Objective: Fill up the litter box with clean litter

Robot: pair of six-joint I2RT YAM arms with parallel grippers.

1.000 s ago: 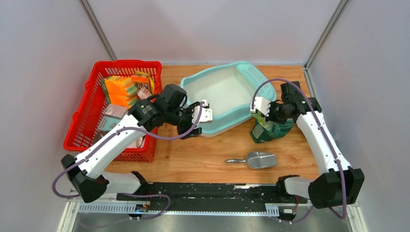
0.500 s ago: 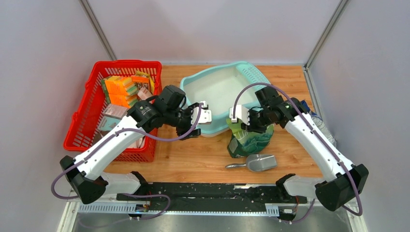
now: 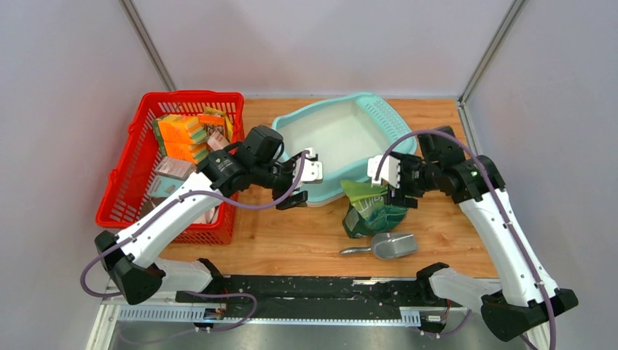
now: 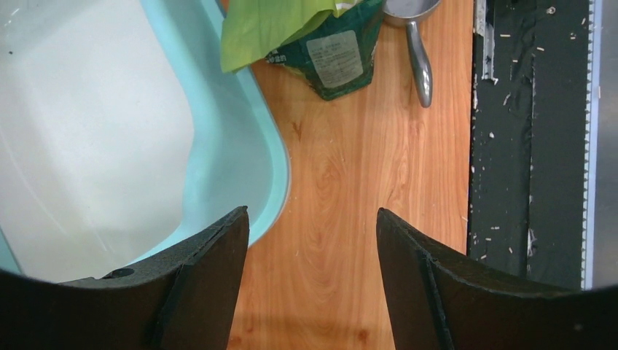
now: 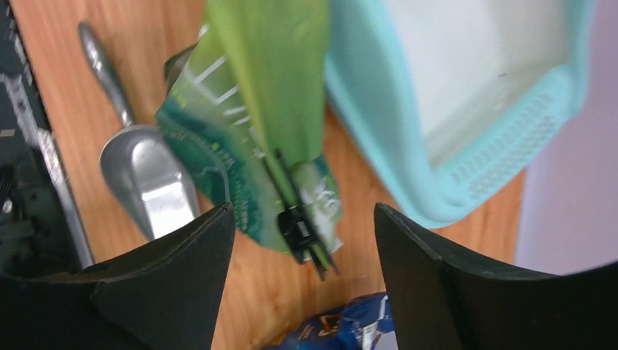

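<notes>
Shifted left since a second ago, the green bag (image 3: pixel 372 211) stands between the scoop (image 3: pixel 386 243) and the centre-rear litter box's (image 3: pixel 382 113) near rim, right gripper (image 3: pixel 392 179) and left gripper (image 3: pixel 306 182) both spread apart, a blue packet (image 5: pixel 350 324) showing only in the right wrist view.

1. So the left arm (image 3: pixel 182 208) runs from its base up toward 1 o'clock, and the wrist bends so the left gripper (image 3: pixel 312 166) points at 3 o'clock with its jaws spread wide.
2. Meanwhile the right arm (image 3: pixel 503 226) climbs toward 11 o'clock and folds at the elbow. The right gripper (image 3: pixel 388 181) faces 9 o'clock, jaws wide apart too.
3. The two grippers face each other, near but apart.
</notes>
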